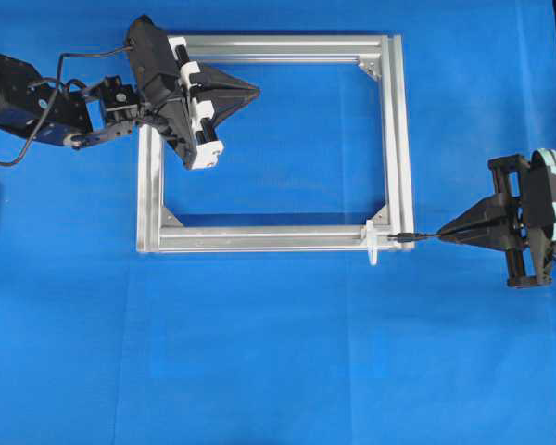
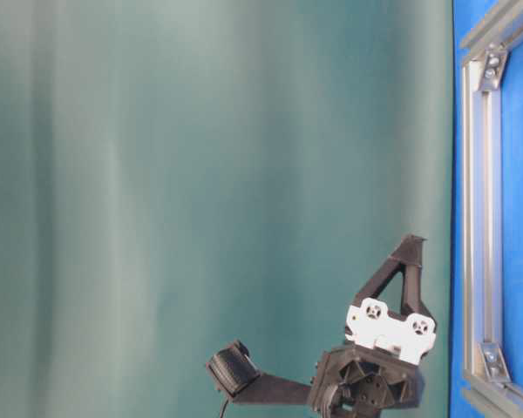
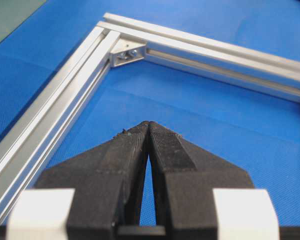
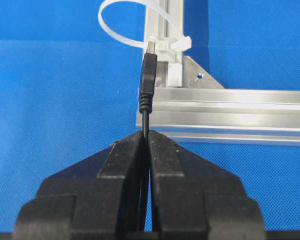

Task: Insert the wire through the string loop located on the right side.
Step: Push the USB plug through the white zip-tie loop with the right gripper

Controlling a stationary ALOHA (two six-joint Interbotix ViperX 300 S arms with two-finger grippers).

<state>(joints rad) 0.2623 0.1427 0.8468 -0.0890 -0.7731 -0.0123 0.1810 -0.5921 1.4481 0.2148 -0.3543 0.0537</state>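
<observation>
while the right gripper (image 4: 148, 134) pinches the wire (image 4: 148, 75) shut, its plug at twelve o'clock meets the string loop (image 4: 121, 22); threading needs forward push.

On my feed I see a brushed silver aluminium frame (image 1: 269, 239) with a dull sheen, matt blue woven cloth over the table (image 1: 278, 352), a translucent white plastic string loop (image 4: 121, 24), the wire (image 4: 148, 82) with its matt black rubbery plug, ribbed black pads (image 3: 165, 145).

Bright, even light; soft shadows; nearest parts slightly blurred.
</observation>
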